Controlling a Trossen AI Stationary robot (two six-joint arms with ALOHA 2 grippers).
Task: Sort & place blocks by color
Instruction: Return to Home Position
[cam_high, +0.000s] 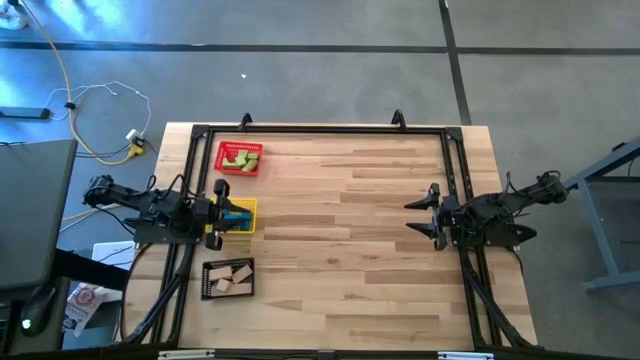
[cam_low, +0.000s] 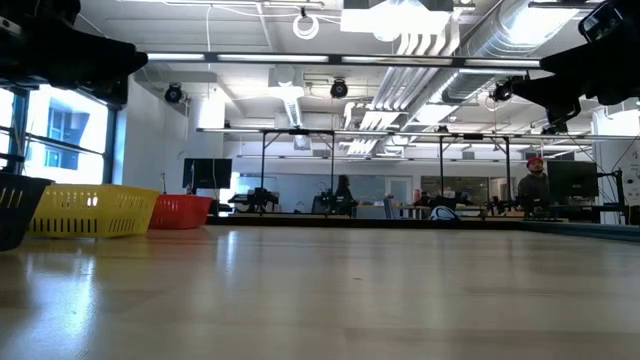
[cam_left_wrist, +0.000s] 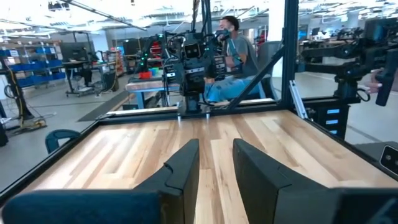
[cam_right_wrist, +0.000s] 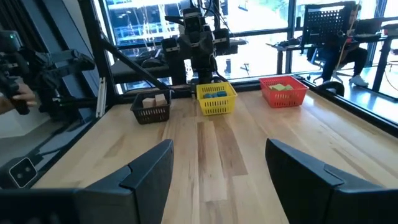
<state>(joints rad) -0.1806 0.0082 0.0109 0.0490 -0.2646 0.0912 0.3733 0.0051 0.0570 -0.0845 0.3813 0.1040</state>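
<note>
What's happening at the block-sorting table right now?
Sorting looks finished. The green blocks lie in the red tray, the blue blocks in the yellow tray and the wooden blocks in the black tray, all along the left side of the table. The left gripper is open and empty by the yellow tray. The right gripper is open and empty at the opposite side. I see no block outside the trays.

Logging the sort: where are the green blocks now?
High view: the green blocks lie in the red tray at the left side of the table, beside the yellow tray.
</note>
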